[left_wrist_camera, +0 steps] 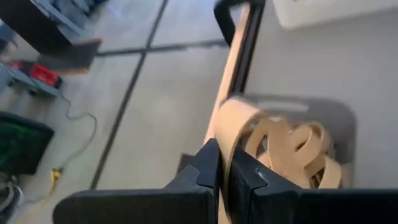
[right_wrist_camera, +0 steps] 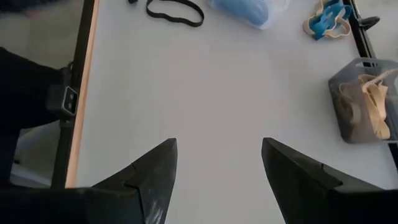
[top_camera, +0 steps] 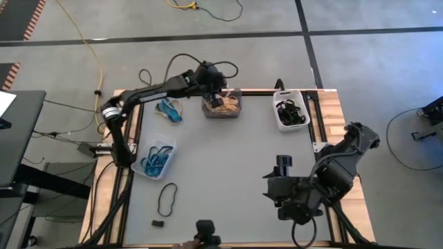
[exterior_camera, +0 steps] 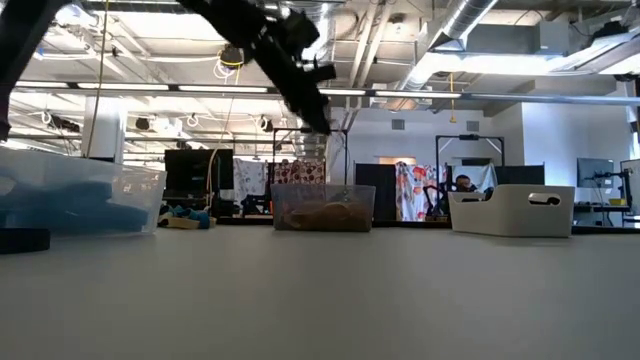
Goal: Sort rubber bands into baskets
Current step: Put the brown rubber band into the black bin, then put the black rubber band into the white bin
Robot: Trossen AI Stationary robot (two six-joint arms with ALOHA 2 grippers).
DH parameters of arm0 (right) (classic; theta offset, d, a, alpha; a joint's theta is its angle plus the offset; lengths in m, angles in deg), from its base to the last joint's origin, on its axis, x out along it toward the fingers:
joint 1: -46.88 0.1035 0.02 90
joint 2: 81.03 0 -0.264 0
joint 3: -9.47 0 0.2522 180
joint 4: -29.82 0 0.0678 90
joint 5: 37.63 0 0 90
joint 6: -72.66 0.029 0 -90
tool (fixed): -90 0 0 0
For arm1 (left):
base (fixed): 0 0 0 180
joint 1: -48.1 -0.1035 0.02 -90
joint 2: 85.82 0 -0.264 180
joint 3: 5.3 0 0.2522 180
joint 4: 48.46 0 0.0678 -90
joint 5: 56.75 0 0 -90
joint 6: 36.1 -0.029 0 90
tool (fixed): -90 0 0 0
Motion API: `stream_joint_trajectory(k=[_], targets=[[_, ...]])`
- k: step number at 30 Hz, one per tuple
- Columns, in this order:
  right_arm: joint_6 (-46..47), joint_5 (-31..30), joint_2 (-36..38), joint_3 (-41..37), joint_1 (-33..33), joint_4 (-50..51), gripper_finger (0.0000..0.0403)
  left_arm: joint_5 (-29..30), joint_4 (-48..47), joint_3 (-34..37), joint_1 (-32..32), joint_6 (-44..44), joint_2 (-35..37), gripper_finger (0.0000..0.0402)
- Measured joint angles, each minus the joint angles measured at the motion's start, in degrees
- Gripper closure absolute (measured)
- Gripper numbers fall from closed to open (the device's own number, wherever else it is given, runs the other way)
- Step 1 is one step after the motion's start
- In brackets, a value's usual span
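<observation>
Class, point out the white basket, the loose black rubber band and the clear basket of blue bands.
white basket (top_camera: 279, 122): high view, left rim.
black rubber band (top_camera: 167, 198): high view, loop's side.
clear basket (top_camera: 171, 140): high view, corner rim.

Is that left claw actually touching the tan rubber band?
Touching. In the left wrist view the left gripper has its fingers shut on a tan rubber band, held over the dark grey basket.
</observation>
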Motion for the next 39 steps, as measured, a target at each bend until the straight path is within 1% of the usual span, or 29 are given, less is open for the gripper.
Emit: stream_joint_trajectory(k=[7, 10, 12, 15, 20, 22, 25, 27, 31, 35, 39], targets=[[3.0, -2.4, 0.0, 0.0, 2.9, 1.3, 0.0138, 0.2, 0.6, 0.0, -0.7, 2.2, -7.7, 0.0399], [3.4, -3.5, 0.0, 0.0, 3.9, 1.3, 0.0138, 0.2, 0.3, 0.0, -0.6, 2.8, -9.4, 0.0384], [3.4, -4.1, 0.0, 0.0, 4.3, 1.3, 0.0138, 0.3, -0.8, 0.0, -0.4, 2.8, -9.7, 0.0365], [3.3, -4.7, 0.0, 0.0, 5.0, 1.3, 0.0138, 0.6, -1.3, 0.1, 0.3, 3.2, -9.6, 0.0323], [2.5, -4.8, 0.0, -0.6, 5.0, 1.2, 0.0138, 3.0, -4.1, 0.1, 1.8, 4.8, -7.5, 0.0245], [2.4, -4.9, 0.0, -1.7, 5.0, 1.5, 0.0138, 4.4, -6.1, 0.0, 2.6, 5.3, -6.4, 0.0220], [2.5, -4.9, 0.0, -3.9, 4.9, 1.4, 0.0138, 5.8, -11.1, 0.1, 4.1, 6.1, -4.3, 0.0199], [2.7, -4.9, 0.0, -5.5, 4.9, 1.3, 0.0138, 5.9, -14.9, 0.1, 5.3, 7.1, -2.1, 0.0195], [3.3, -4.7, 0.0, -8.6, 4.9, 0.5, 0.0138, 5.7, -26.1, 0.0, 8.4, 10.5, 2.2, 0.0194], [3.6, -4.6, 0.0, -11.5, 4.9, -1.5, 0.0138, 2.4, -38.5, 0.0, 13.0, 16.5, 6.4, 0.0193], [3.6, -4.5, 0.0, -14.3, 4.9, -4.0, 0.0138, -3.2, -49.6, 0.0, 19.1, 25.1, 9.5, 0.0193]])
